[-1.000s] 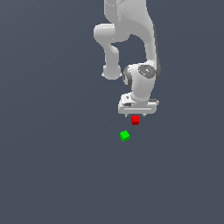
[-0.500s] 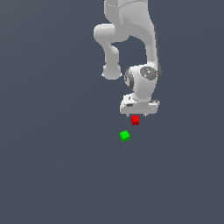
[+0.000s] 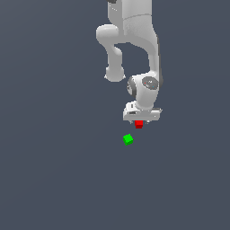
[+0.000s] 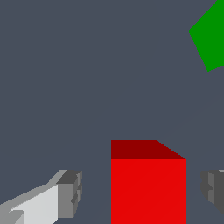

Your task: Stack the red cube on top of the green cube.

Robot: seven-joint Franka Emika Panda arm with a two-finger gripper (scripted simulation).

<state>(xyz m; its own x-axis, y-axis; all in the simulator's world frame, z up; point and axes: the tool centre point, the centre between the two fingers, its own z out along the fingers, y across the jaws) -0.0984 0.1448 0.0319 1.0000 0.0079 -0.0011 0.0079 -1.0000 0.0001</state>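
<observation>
The red cube (image 3: 139, 124) lies on the grey floor, partly under the white gripper (image 3: 140, 120), which hangs straight above it. In the wrist view the red cube (image 4: 148, 183) sits between the two fingers (image 4: 70, 192), with a gap on each side, so the gripper (image 4: 142, 192) is open around it and not touching it. The green cube (image 3: 128, 139) lies a short way off, towards the exterior view's left and nearer the camera. It also shows in a corner of the wrist view (image 4: 212, 37), cut off by the picture's edge.
The white arm (image 3: 134, 40) reaches down from the top of the exterior view. The plain grey floor (image 3: 54, 170) spreads all around the two cubes, with nothing else on it.
The gripper has come down a little, so that its fingers now stand on either side of the red cube. Neither cube has moved.
</observation>
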